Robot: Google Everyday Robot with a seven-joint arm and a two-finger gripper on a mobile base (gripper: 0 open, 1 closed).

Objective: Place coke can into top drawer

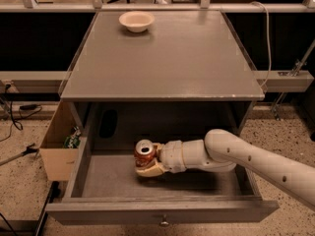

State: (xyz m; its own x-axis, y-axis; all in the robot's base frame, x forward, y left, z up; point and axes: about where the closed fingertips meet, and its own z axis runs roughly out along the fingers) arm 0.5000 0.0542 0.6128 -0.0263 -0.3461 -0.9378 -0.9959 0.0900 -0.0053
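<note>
The coke can (144, 150), red-orange with a silver top, stands upright inside the pulled-out top drawer (98, 176), left of the drawer's middle. My gripper (149, 160) reaches in from the right on a white arm and is shut on the coke can. One cream finger (147, 170) lies along the can's near side, another at its far right side. The can's lower part is hidden behind the near finger. The drawer's flat front panel (206, 212) with its small round knob (163, 223) is at the bottom of the view.
A cream bowl (137, 20) sits at the back left of the cabinet top (167, 58). An open cardboard box (56, 149) stands on the floor just left of the drawer. Cables lie on the floor at far left, and a cord hangs at right.
</note>
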